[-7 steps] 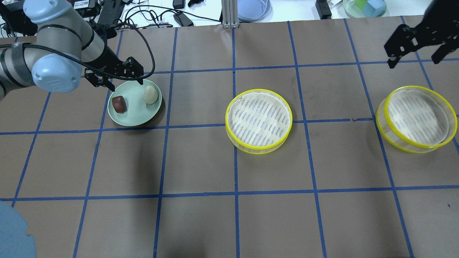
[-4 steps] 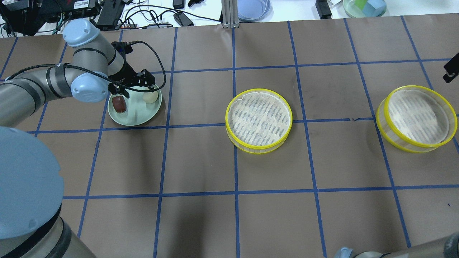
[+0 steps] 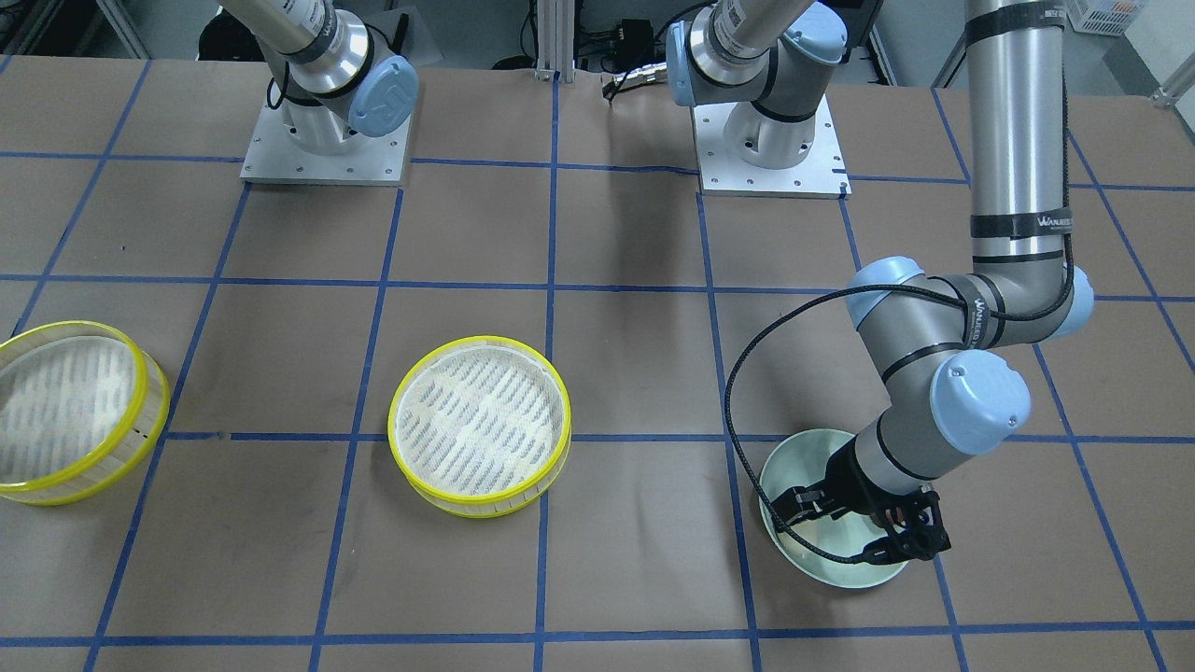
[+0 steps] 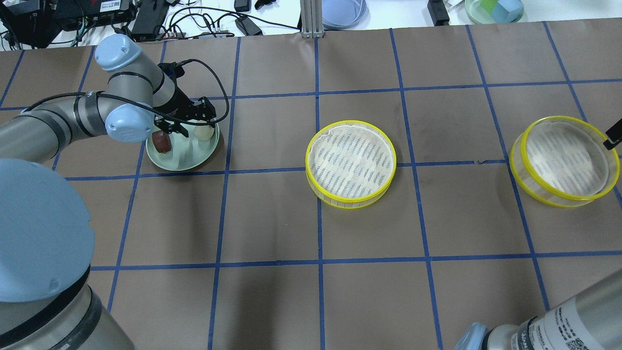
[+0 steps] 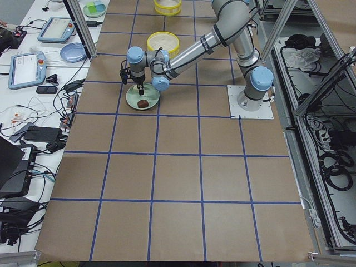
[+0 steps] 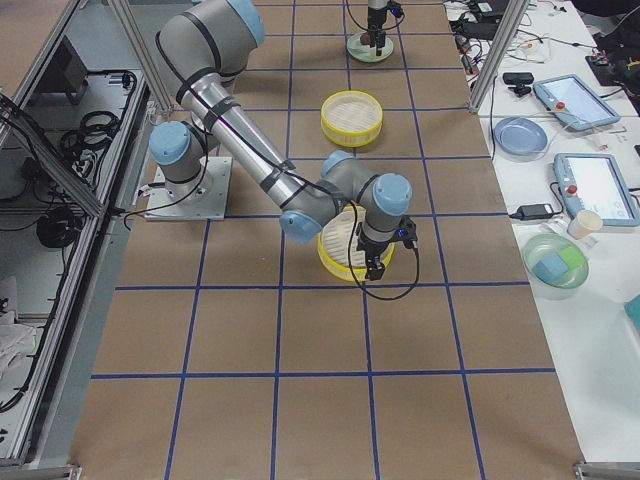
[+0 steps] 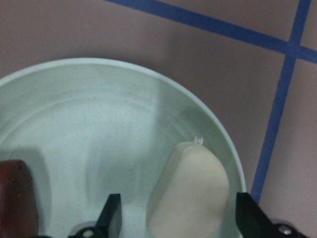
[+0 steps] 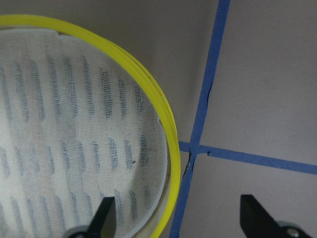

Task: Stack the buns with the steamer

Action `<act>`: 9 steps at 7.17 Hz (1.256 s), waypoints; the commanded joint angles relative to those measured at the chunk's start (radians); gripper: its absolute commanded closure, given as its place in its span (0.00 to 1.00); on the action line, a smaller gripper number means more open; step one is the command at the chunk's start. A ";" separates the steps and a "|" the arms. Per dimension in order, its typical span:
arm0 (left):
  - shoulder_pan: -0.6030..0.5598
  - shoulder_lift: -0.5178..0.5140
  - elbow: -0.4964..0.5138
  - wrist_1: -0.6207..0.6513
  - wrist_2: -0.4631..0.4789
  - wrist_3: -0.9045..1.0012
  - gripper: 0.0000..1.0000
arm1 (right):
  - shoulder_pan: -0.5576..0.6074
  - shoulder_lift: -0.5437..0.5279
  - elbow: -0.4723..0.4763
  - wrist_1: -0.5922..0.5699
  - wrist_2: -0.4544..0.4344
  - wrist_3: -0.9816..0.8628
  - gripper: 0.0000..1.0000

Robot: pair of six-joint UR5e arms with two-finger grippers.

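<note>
Cream-white bun (image 7: pixel 190 193) lies lengthwise, tip seemingly away, within the wide-apart left end effector (image 7: pixel 178 201).

Brown surface (image 6: pixel 300 400) with a blue tape grid. Right arm (image 6: pixel 230 130), near and large, runs from its base plate (image 6: pixel 175 200) at left out to mid-surface. Right hand (image 6: pixel 371 270) points down over the near-right rim of the near steamer (image 6: pixel 335 260), which is yellow-rimmed and partly hidden by the wrist; finger gap unclear from here. Far steamer (image 6: pixel 351 117) sits further back, well apart, uncovered, pale mesh inside. At the far end, left hand (image 6: pixel 376 38), small, is down over a pale green plate (image 6: pixel 370 52); contents too small to tell. White bench (image 6: pixel 600 300) at right: two tablets (image 6: pixel 573 100), blue dish (image 6: pixel 515 135), cup (image 6: pixel 582 222), bowl (image 6: pixel 552 262) with blue-green things.
</note>
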 commanded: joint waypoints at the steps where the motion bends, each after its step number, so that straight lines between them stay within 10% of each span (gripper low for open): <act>1: 0.000 -0.002 0.001 0.000 0.001 0.021 0.83 | -0.006 0.033 0.036 -0.046 0.002 0.002 0.21; 5: -0.090 0.117 0.033 -0.013 0.004 -0.124 0.99 | -0.006 0.030 0.036 -0.040 -0.012 -0.003 0.94; 9: -0.527 0.119 0.052 -0.001 0.058 -0.501 0.99 | 0.000 -0.037 0.034 0.000 -0.009 0.010 1.00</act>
